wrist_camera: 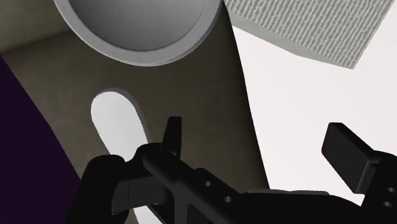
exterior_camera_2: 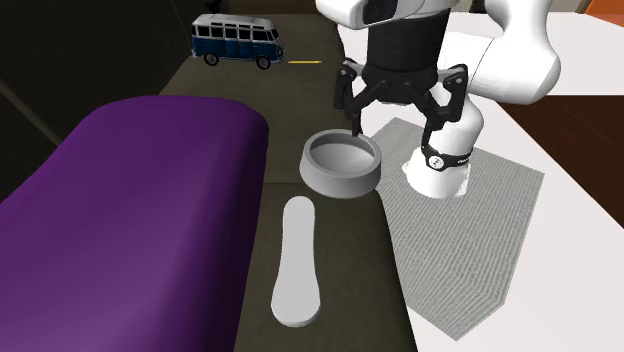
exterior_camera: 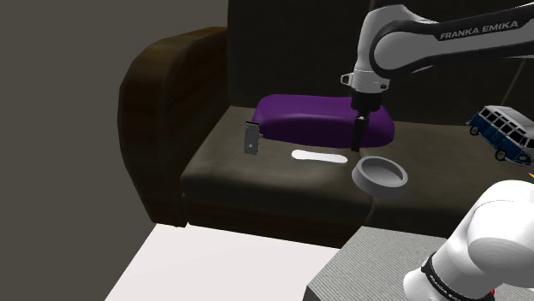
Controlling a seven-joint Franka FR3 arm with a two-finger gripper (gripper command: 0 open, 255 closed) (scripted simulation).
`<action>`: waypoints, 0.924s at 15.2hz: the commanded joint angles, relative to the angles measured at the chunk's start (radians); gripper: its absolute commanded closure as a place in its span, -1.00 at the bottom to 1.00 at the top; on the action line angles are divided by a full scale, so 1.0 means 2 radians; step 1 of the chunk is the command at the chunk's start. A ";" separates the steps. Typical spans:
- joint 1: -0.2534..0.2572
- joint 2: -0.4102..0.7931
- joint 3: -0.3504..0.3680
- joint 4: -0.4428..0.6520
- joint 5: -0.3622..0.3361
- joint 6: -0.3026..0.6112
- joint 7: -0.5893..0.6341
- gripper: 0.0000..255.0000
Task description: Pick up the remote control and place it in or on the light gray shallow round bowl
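Observation:
A flat, elongated white remote control (exterior_camera: 318, 157) (exterior_camera_2: 296, 265) (wrist_camera: 114, 124) lies on the dark sofa seat, just in front of a purple cushion. A light grey shallow round bowl (exterior_camera: 376, 184) (exterior_camera_2: 340, 185) (wrist_camera: 159, 58) sits empty on the seat close beside one end of the remote. My black gripper (exterior_camera: 358, 144) (exterior_camera_2: 394, 128) (wrist_camera: 261, 149) hangs above the seat near the remote and bowl. Its fingers stand wide apart and hold nothing. In the wrist view one finger (wrist_camera: 172, 135) overlaps the remote's nearer end.
The purple cushion (exterior_camera: 321, 115) (exterior_camera_2: 120, 220) lies along the sofa back. A small dark device (exterior_camera: 250, 138) stands on the seat near the padded arm (exterior_camera: 163, 94). A blue toy bus (exterior_camera: 505, 132) (exterior_camera_2: 238, 40) sits at the seat's other end. The grey stand top (exterior_camera: 376, 265) (exterior_camera_2: 470, 230) adjoins the sofa front.

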 commanded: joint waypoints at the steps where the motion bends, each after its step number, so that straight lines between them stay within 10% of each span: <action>1: 0.001 0.033 -0.013 0.004 -0.006 0.037 -0.030 -1.00; 14: 0.019 0.261 -0.062 0.078 0.023 0.228 -0.212 -1.00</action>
